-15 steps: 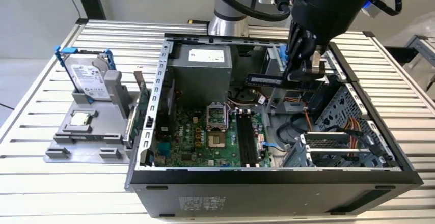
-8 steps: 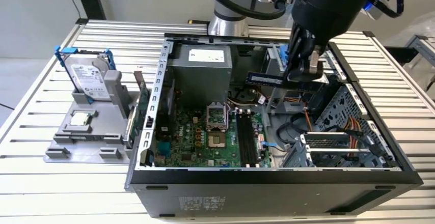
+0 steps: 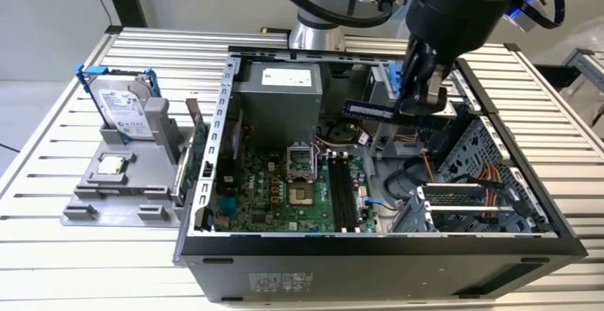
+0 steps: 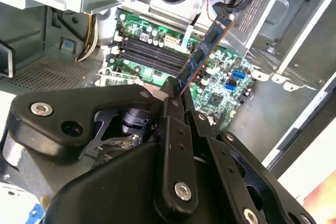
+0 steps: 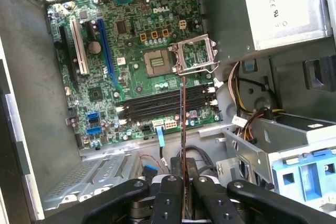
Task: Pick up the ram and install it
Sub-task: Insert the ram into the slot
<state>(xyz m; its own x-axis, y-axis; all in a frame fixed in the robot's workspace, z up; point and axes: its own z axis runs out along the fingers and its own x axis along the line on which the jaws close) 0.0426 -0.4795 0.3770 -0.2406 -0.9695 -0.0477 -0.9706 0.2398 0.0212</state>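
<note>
The ram is a thin bluish stick held level above the open computer case, with my gripper shut on its end toward the exterior view's right. In the second wrist view the ram juts out from my black fingers over the green motherboard. The first wrist view shows the ram edge-on, clamped in my gripper and crossing over the black memory slots. These slots lie well below the stick.
A grey fixture at the exterior view's left carries a hard drive and a small silver chip. A green expansion card stands beside the case. Inside are the power supply, open processor socket, cables and drive cage.
</note>
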